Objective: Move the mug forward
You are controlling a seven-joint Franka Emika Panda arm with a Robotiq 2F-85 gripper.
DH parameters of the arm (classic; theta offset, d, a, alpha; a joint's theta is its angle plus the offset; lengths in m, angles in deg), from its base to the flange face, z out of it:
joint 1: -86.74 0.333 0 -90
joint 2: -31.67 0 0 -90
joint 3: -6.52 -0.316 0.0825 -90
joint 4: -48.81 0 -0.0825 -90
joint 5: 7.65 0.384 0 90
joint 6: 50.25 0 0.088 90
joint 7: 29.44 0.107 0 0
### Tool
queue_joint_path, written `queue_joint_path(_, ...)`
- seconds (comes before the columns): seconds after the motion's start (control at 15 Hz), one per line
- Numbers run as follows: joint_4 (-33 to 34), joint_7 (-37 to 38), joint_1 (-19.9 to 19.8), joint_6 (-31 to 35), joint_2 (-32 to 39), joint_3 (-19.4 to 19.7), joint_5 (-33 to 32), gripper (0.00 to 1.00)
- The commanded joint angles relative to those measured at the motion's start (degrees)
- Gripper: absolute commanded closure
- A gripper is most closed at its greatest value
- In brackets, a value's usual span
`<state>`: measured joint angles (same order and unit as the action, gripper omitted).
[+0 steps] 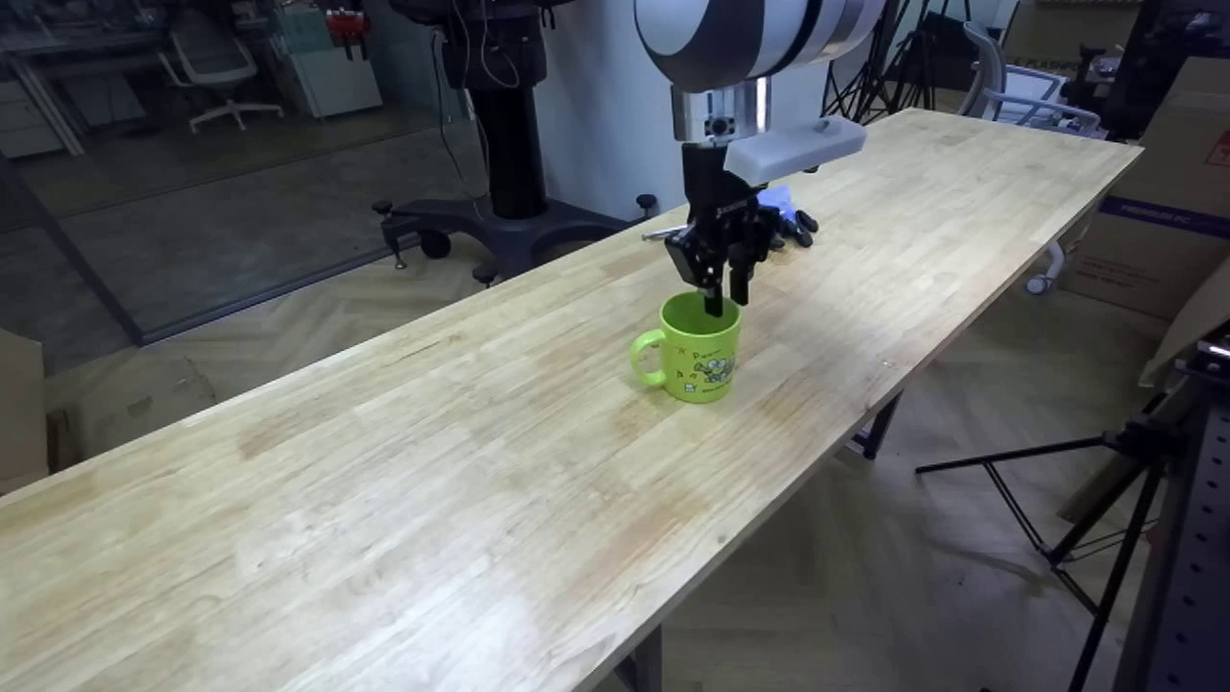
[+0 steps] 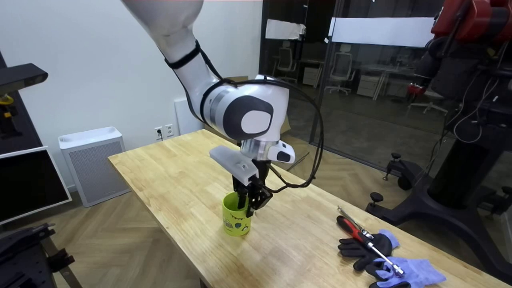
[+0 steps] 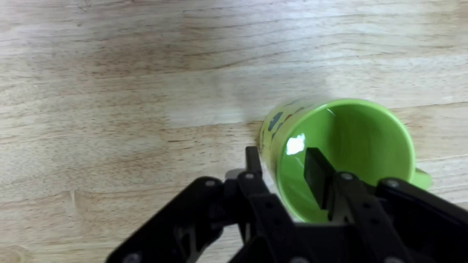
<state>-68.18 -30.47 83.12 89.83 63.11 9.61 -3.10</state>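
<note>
Mug [image 1: 697, 370] upright on the worktop [image 1: 404, 481], nearer one long edge than the other. Lime green, glossy inside, wall printed with small figures and lettering too small to read. Loop handle [image 1: 638, 358] points to picture left in an exterior view; in the wrist view it shows at lower right, partly hidden. Tool [image 3: 285, 160] over the rim, fingers [image 3: 317, 175] spread apart and astride the wall: one inside the mouth, the other outside, on the side away from the handle. Gap visible between inner finger and rim; whether the outer one touches the wall, cannot tell. Above, a pale block [image 1: 798, 149] juts from the wrist of the white arm [image 2: 224, 104]; black cable [image 2: 321, 128] loops off the arm's side. Farther along the worktop, well apart from the mug: gloves [image 2: 418, 272], black and violet-blue, a red-gripped implement [image 2: 354, 232] lying across them, a metal rod [image 2: 352, 219] close against it. Off the worktop's far side, a dark wheeled stand [image 1: 509, 226], seen in both exterior views. Also on the floor: a tripod [image 1: 1143, 437]; a white grilled unit [image 2: 96, 172] by the wall, a dark screen [image 2: 30, 184] near it.
</note>
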Motion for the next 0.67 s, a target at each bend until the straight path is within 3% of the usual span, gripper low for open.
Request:
queue_joint_path(0.0,-3.82,2.99,0.79,2.40,-4.88,0.81,-1.07,0.30)
queue_joint_path(0.27,-4.83,4.22,0.80,2.86,-9.02,1.28,-1.00,0.04)
queue_joint_path(0.6,-5.20,6.76,0.77,2.59,-13.45,1.71,-0.82,0.00)
